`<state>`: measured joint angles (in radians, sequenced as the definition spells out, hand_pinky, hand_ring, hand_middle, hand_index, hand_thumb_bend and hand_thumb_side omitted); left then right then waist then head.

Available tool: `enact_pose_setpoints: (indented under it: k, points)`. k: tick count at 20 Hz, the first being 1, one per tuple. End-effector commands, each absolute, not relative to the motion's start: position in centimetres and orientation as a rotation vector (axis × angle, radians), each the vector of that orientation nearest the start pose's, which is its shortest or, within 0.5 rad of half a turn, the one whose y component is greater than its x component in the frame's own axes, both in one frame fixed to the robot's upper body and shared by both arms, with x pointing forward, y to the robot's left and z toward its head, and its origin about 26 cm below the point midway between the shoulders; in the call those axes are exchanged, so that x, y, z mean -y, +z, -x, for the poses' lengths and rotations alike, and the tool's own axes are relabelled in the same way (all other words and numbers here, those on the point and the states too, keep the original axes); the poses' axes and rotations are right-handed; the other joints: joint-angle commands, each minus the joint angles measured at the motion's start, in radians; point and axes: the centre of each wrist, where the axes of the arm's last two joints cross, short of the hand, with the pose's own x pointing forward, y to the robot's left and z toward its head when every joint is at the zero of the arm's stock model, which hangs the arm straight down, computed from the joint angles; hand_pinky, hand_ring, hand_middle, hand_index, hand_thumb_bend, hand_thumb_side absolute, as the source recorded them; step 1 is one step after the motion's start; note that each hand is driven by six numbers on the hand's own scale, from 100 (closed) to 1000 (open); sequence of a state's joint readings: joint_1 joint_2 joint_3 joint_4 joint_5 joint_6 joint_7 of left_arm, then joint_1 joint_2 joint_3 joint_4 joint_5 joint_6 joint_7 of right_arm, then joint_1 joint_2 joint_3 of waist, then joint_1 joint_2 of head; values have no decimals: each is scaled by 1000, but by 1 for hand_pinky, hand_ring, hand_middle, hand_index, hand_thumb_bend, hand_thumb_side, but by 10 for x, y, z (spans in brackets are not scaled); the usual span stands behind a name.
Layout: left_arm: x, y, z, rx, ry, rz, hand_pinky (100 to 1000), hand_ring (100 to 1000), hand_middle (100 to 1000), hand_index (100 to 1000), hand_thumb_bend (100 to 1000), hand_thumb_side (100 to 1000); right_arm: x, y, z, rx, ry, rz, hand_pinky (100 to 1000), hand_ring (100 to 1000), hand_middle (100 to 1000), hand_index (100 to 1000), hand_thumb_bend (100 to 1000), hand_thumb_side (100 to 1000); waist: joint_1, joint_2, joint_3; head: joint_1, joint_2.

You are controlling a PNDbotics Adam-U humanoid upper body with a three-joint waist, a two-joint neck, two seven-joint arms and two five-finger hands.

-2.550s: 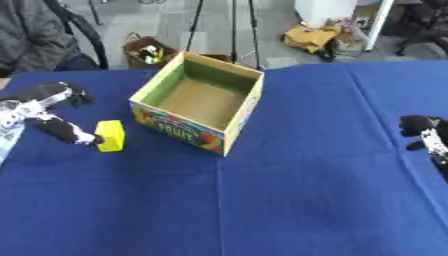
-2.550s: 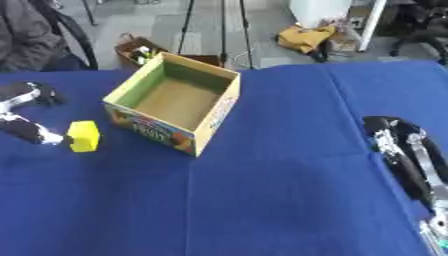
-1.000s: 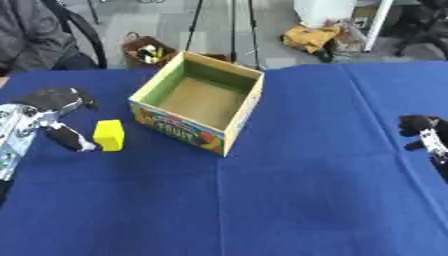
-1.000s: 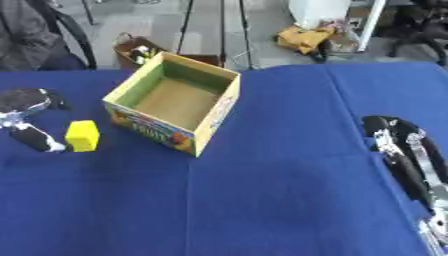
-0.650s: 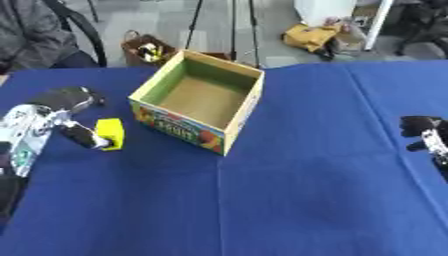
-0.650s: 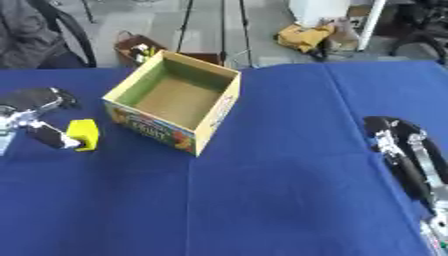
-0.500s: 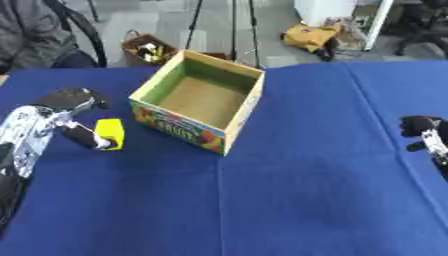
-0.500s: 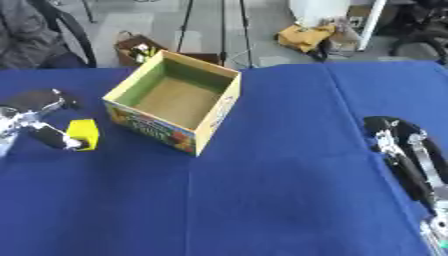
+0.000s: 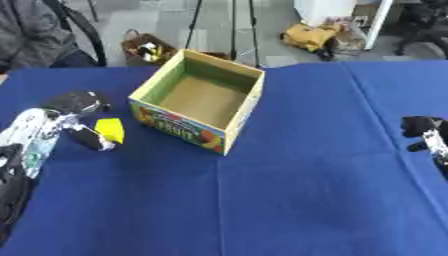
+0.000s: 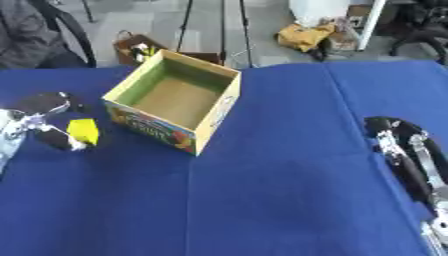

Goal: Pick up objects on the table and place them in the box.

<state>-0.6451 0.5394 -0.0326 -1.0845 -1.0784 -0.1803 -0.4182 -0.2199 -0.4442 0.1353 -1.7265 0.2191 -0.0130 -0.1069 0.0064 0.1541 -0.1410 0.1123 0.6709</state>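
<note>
The blue worktop (image 9: pixel 289 190) carries an open, empty cardboard box (image 9: pixel 199 100), and just left of it lies a small yellow block (image 9: pixel 109 130), with the left hand (image 9: pixel 72 116) closed in from the left so that its fingers bracket the block, partly curled but, as far as I can judge, not yet pinching it. The step in hand is the grasp: next the fingers must close on the block, lift it, and carry it right over the box rim. Compared with earlier frames, the left hand has mostly just lowered a little beside the block, while the right hand (image 10: pixel 398 137) has stayed idle at the right edge, fingers relaxed
</note>
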Motion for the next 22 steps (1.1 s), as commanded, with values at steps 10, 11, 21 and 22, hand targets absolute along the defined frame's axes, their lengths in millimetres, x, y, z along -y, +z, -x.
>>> enact_pose_setpoints:
  k: [10,11,21,22]
  points:
    - [-366,151,-427,1073,-1503,-1023,605,518,524,694,388,295,285,119,-320,1938,588,492,607,724,681,784,100,1000,-1,-13,0,0,-8]
    - [-366,152,-427,1081,-1496,-1025,526,450,462,638,360,287,285,119,-320,1938,588,492,607,724,681,784,100,1000,-1,-13,0,-1,-8]
    - [-364,176,-424,1276,-1364,-1090,346,280,293,485,290,277,285,119,-320,1938,587,492,607,724,681,784,100,1000,-2,-13,2,-3,-8]
    - [-362,184,-424,1313,-1352,-1103,349,281,294,483,295,289,285,119,-320,1937,588,492,607,724,681,784,100,1000,-3,-14,2,-2,-7]
